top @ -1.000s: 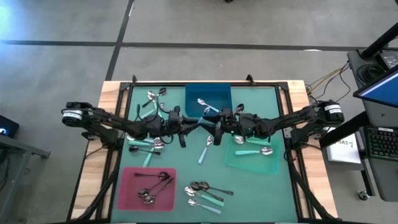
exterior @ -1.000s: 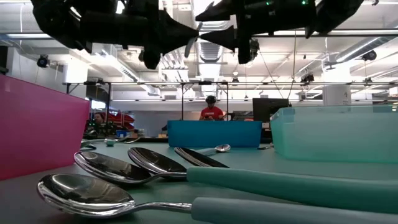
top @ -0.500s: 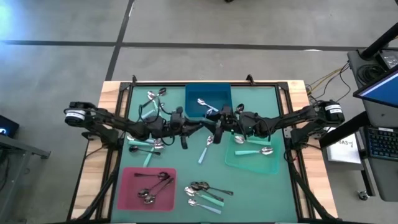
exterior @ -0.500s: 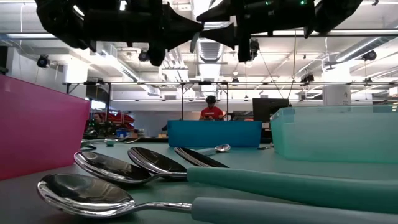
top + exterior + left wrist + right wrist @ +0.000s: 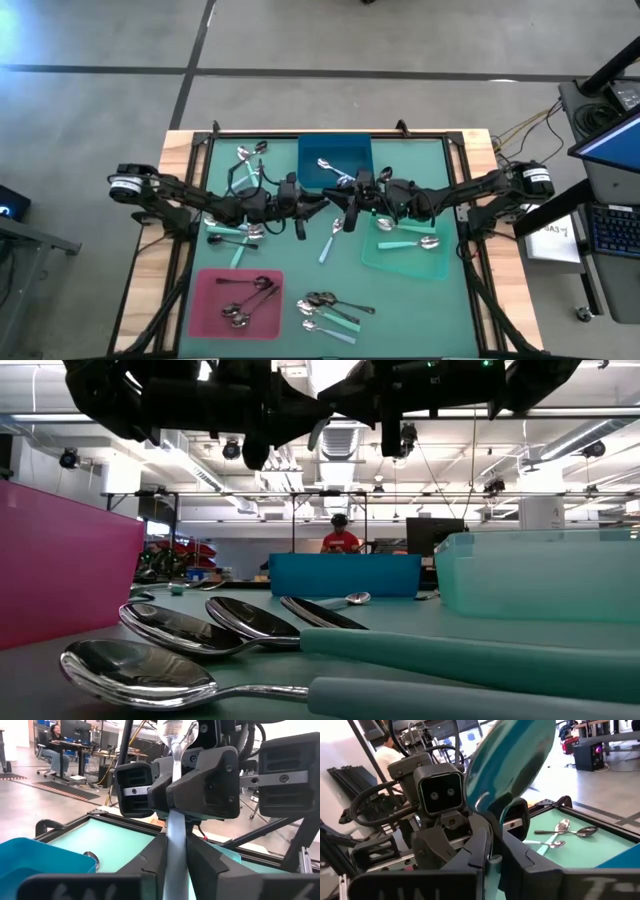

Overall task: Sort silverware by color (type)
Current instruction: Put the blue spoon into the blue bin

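So I've got one light-blue-handled spoon with a shiny metal bowl [image 5: 176,827] up in the air over the middle of the green mat, between both grippers. Left gripper [image 5: 318,201] is letting go of the handle, right gripper [image 5: 349,207] is clamped on it, bowl sticking up past its fingers. Looks like a handoff to me, since the light-blue-handled ones go in the blue bin. Loose spoons [image 5: 328,307] wait near the pink tray [image 5: 202,318]; the blue bin [image 5: 361,149] sits at the back
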Controlling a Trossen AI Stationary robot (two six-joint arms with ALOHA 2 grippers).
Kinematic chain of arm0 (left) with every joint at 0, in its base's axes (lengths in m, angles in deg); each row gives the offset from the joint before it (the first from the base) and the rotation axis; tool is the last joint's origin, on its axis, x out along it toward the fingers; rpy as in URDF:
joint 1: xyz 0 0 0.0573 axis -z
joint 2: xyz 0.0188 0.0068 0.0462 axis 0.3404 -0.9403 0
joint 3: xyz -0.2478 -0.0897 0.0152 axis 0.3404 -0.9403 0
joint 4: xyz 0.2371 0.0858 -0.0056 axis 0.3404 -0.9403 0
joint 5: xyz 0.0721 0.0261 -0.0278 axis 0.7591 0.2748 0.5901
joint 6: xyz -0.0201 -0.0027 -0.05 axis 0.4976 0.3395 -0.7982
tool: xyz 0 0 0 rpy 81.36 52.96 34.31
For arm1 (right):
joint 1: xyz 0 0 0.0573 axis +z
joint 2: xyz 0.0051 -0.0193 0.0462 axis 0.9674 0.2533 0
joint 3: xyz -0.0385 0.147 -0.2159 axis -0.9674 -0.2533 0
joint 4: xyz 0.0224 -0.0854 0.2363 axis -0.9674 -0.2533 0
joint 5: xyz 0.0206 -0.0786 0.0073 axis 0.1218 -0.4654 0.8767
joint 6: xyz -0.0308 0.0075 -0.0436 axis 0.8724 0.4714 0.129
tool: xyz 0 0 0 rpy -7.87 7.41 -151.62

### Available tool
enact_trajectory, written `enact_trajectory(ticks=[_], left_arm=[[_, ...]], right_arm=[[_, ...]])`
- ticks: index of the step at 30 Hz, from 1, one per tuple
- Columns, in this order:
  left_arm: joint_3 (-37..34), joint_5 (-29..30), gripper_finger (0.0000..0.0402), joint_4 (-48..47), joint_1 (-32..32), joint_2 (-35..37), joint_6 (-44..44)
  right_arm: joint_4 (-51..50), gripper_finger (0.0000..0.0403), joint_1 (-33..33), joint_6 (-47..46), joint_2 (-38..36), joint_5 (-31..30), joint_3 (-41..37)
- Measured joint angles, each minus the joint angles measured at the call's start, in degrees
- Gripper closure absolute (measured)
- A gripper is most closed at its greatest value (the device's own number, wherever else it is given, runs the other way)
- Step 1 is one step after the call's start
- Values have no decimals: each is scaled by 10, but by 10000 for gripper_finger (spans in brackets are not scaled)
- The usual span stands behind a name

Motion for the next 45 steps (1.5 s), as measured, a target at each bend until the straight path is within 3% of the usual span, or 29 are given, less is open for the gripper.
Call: enact_trajectory(ticks=[8,15,21,34,37,45], left_arm=[[0,2,283,-1,0,2,-2],[0,10,278,-18,-2,6,-7],[-1,-29,277,-87,4,7,-38],[-1,-31,277,-217,7,7,-80],[-1,-32,277,-257,6,7,-102],[-1,-65,277,-327,6,7,-142]], right_arm=[[-56,386,-11,30,-13,2,18],[-189,386,-48,89,-19,4,80],[-353,387,-102,158,-4,-102,150],[-456,386,-238,160,64,-72,161],[-451,367,-246,157,90,-73,161],[-470,268,-246,152,115,-65,161]])
